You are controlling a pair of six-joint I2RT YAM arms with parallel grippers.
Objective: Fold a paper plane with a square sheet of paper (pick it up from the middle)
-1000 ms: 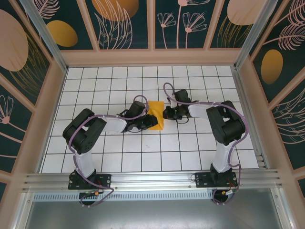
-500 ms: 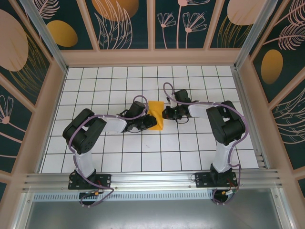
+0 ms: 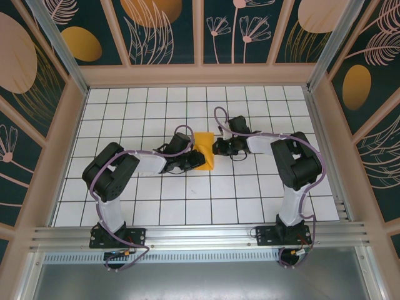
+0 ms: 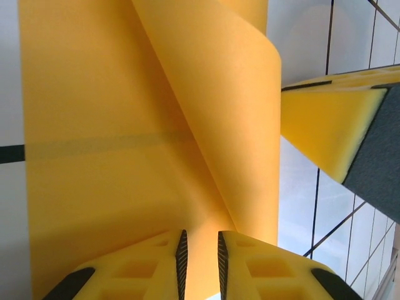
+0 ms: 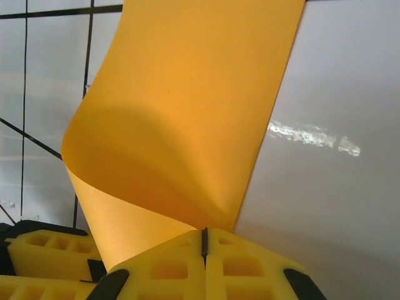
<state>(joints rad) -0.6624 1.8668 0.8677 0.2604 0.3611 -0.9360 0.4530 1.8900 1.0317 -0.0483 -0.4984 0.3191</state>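
My right gripper (image 5: 204, 237) was clamped on an edge of the thin orange-yellow square sheet of paper (image 5: 187, 112), curling it over just ahead of the fingertips. My left gripper (image 4: 200, 240) had its jaws at a narrow slit by the curled flap, and I couldn't tell if it had hold. The sheet lay between my two grippers on the white gridded table (image 3: 250, 187); my read was first fold only underway, no nose or wings formed, so nearly all the plane was left.

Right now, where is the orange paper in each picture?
Top external: paper at the centre.
Left wrist: paper across left and centre, curling.
Right wrist: paper top centre, curling down.
Shared landmark: black grid lines on the white table.
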